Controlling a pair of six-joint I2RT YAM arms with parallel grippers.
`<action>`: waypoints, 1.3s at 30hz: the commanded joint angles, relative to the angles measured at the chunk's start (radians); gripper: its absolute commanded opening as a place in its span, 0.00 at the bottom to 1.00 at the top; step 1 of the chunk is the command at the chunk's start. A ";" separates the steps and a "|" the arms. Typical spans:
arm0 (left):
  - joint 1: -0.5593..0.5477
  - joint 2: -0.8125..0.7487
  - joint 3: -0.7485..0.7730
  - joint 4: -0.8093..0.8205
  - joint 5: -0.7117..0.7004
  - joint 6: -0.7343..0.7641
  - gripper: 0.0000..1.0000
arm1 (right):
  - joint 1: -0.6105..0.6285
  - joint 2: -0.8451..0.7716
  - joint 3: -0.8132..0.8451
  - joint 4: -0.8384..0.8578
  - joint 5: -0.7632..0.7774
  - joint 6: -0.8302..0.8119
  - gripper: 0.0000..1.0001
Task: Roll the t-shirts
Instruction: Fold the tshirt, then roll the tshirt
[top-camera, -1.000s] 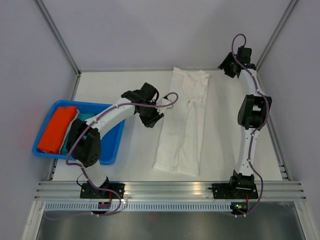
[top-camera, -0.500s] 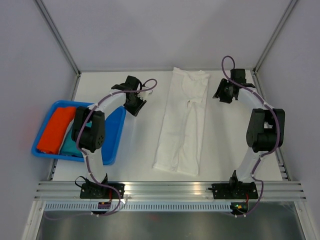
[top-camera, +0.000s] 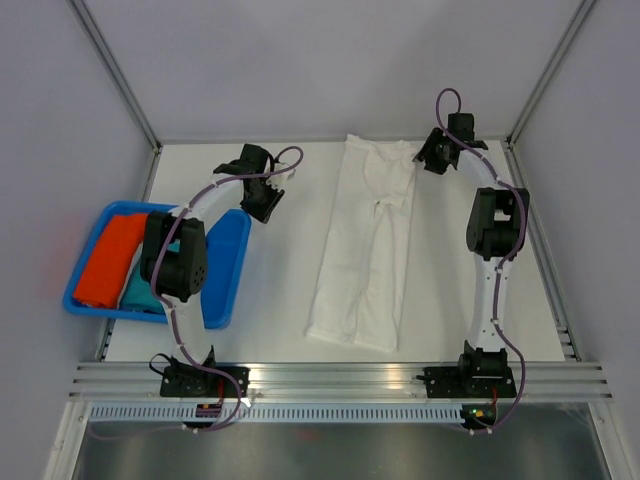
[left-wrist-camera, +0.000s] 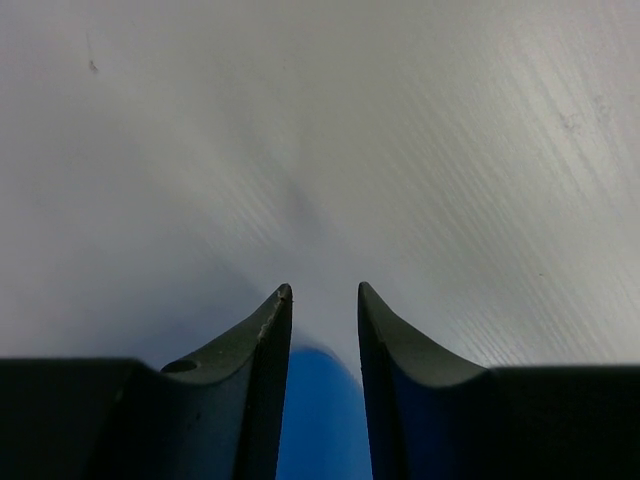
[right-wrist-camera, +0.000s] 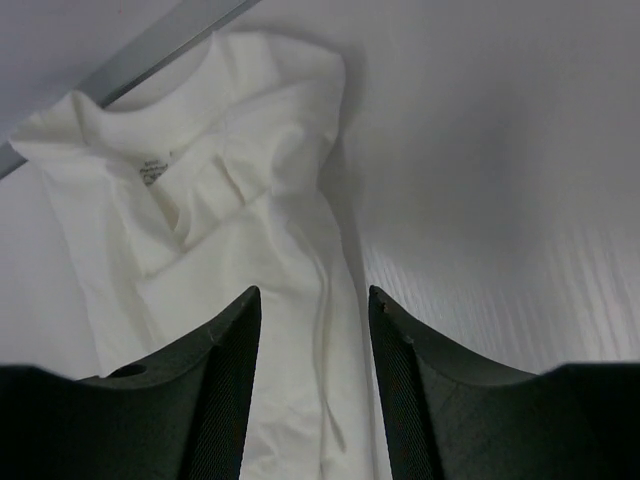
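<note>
From the top camera, the white t-shirt (top-camera: 365, 250) lies in the middle of the desk (top-camera: 500, 330), folded lengthwise into a long, narrow strip. Its long axis runs from the far edge toward me. The collar end is at the back, and the hem end sits slightly left of it. The cloth is soft and lightly creased. At the left stands a blue plastic tray (top-camera: 225, 290) holding a folded orange tee (top-camera: 105, 258) with a teal tee (top-camera: 135, 292) beside it. My left gripper (top-camera: 262, 205) hangs by the tray's far right corner, well apart from the white shirt. My right gripper (top-camera: 428, 162) is just beside the shirt's collar end.

On the left wrist camera, the left gripper (left-wrist-camera: 323, 288) shows its dark fingers (left-wrist-camera: 262, 340) a narrow gap apart with nothing between them. The blue tray (left-wrist-camera: 320, 420) shows low in that gap. Ahead is bare desk (left-wrist-camera: 300, 120), white with fine ribbed lines.

On the right wrist camera, the right gripper (right-wrist-camera: 313, 290) has its fingers (right-wrist-camera: 400, 380) moderately apart and empty. The white t-shirt (right-wrist-camera: 230, 230) lies below and ahead of them, its collar end bunched toward a metal rail (right-wrist-camera: 150, 50). A small neck label (right-wrist-camera: 152, 172) carries print too small for me to read.
</note>
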 joint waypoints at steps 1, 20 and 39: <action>0.004 -0.019 0.026 0.007 0.084 -0.039 0.39 | -0.002 0.143 0.152 -0.010 -0.040 0.130 0.53; -0.132 -0.120 -0.061 -0.010 0.211 0.044 0.39 | 0.059 0.314 0.372 0.039 -0.074 0.219 0.32; -0.435 -0.573 -0.307 -0.100 0.354 0.148 0.45 | 0.057 -1.103 -0.861 0.046 0.045 -0.255 0.63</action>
